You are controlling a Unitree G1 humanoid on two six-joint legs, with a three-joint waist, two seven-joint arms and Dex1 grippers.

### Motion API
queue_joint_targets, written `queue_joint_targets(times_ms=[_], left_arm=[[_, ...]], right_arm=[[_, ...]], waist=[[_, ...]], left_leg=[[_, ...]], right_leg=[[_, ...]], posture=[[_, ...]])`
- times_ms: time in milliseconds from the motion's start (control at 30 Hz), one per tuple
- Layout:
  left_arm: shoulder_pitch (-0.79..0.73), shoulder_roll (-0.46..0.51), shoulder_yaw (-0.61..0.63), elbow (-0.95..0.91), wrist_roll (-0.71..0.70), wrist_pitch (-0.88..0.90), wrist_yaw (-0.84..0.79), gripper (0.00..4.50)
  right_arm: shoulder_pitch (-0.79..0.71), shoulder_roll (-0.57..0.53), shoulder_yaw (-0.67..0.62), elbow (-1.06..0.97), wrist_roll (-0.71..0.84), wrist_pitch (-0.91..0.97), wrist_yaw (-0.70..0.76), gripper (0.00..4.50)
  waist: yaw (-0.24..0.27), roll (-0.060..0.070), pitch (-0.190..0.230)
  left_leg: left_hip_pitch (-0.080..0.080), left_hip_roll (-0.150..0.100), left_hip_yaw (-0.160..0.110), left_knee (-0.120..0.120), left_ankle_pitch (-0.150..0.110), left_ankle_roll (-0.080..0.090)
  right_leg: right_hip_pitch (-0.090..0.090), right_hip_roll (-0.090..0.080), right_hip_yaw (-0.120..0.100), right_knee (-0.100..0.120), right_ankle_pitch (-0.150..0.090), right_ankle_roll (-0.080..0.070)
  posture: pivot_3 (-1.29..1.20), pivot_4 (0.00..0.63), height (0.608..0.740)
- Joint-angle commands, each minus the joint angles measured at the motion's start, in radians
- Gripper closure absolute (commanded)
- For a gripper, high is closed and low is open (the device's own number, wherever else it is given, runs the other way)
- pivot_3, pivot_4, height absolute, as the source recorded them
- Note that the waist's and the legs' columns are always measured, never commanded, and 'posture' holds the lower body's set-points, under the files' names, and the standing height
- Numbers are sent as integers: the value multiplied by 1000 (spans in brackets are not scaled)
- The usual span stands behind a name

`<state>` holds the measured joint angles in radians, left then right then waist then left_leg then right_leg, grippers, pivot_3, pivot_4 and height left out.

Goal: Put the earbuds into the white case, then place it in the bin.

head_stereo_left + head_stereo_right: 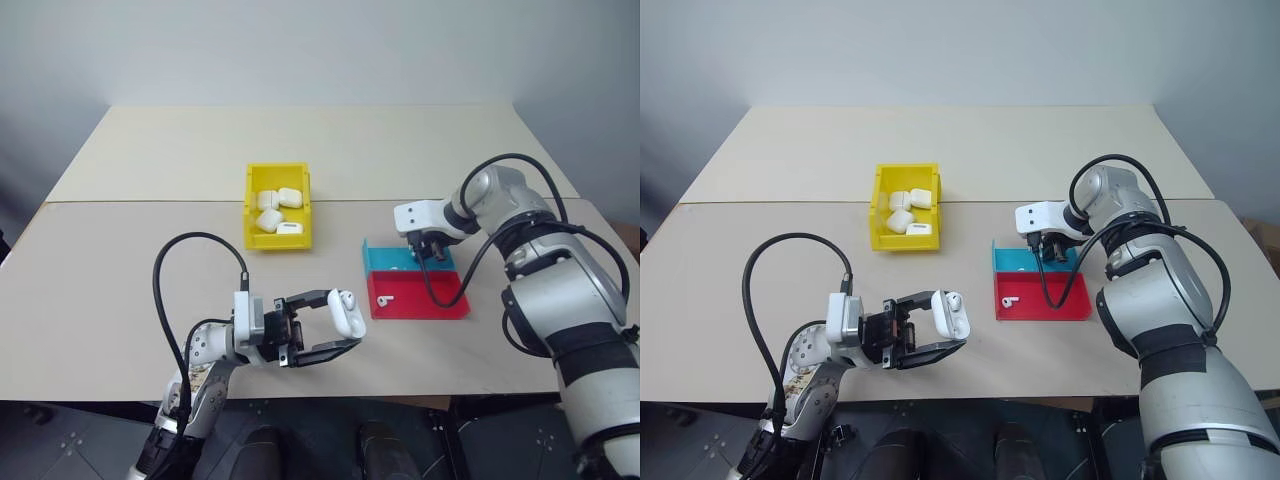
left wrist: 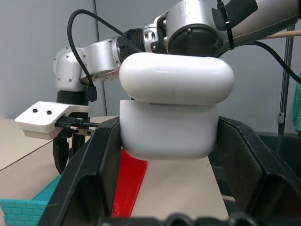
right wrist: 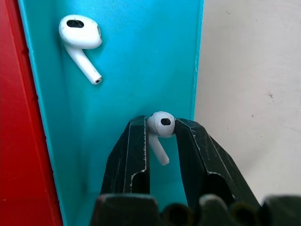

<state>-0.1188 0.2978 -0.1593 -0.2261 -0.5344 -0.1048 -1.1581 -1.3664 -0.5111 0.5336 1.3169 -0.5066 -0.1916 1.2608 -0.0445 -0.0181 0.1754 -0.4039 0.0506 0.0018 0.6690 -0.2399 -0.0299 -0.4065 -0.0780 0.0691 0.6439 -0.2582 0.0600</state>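
Tiny, glossy, slippery earbud [image 3: 160, 127] pinched at the head in right gripper [image 3: 161, 134] over blue tray half [image 3: 131, 70]; light squeeze best. Open-lidded white case [image 1: 344, 311] clamped in left gripper [image 1: 338, 322] above table [image 1: 120, 290].

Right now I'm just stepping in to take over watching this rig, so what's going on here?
The left gripper holds a white case with its lid flipped open, raised above the table. The right gripper is down in the blue tray, fingers pinching an earbud; another earbud lies beside it. The yellow bin already holds several cases.
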Motion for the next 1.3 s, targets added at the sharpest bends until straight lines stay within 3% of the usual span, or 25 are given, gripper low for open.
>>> queue_joint_targets(times_ms=[33,233,367,467,533,633,767,867,967,1067,1300], left_arm=[[-10,-5,-2,-24,-10,-15,4,1726],[-36,-13,6,-31,-33,1,13,1726],[-89,-35,-4,-52,-41,28,46,1726],[-144,-65,-12,-76,-72,78,83,1726],[-179,-83,-16,-79,-91,110,98,1726],[-202,-94,-21,-78,-117,138,91,1726],[-226,-94,-21,-56,-138,152,50,1726],[-246,-89,-13,-39,-159,176,32,1726],[-279,-92,-7,-3,-160,176,3,1726],[-301,-106,-6,26,-150,165,-9,1726],[-309,-112,-2,37,-146,167,-24,1726]], right_arm=[[-24,-15,-27,-10,4,-12,-14,3816],[-56,-49,-130,-55,90,21,5,3816],[-46,-118,-261,-196,217,100,71,3816],[54,-202,-419,-504,386,308,128,3816],[187,-261,-572,-838,551,535,138,3816],[353,-296,-783,-1245,790,861,78,3816],[510,-232,-1137,-1641,1186,1250,-103,3816],[607,-170,-1282,-1815,1426,1369,-244,3816],[728,-79,-1338,-1927,1743,1371,-472,3816],[891,-40,-1295,-2015,1994,1276,-669,3816],[1108,-86,-1171,-2102,2174,1100,-833,3816]], waist=[[0,0,0],[0,0,0],[5,0,0],[13,1,1],[28,1,0],[37,1,0],[35,1,0],[32,0,-1],[27,0,-1],[28,0,-1],[27,0,-1]], left_leg=[[0,0,0,0,0,0],[0,0,0,0,0,0],[0,0,0,0,0,0],[-1,0,0,0,0,0],[-2,0,-2,0,0,0],[-3,0,-4,0,0,0],[-2,0,-3,1,0,0],[0,0,-4,1,0,0],[4,0,-3,1,0,1],[6,-1,-3,1,0,1],[4,-1,-3,1,-1,2]], right_leg=[[0,0,0,0,0,0],[0,0,0,0,0,0],[0,0,0,0,0,0],[0,0,0,-1,0,0],[1,0,-2,0,0,0],[2,0,-3,0,0,0],[2,0,-2,-1,0,0],[4,1,-2,-1,0,0],[9,1,-2,-2,0,0],[12,1,-2,-3,0,1],[11,0,-2,-4,0,1]], posture=[[0,150,740],[0,150,740],[0,150,740],[0,150,740],[0,150,740],[0,150,740],[0,150,740],[0,150,740],[0,150,740],[0,150,740],[0,150,740]])
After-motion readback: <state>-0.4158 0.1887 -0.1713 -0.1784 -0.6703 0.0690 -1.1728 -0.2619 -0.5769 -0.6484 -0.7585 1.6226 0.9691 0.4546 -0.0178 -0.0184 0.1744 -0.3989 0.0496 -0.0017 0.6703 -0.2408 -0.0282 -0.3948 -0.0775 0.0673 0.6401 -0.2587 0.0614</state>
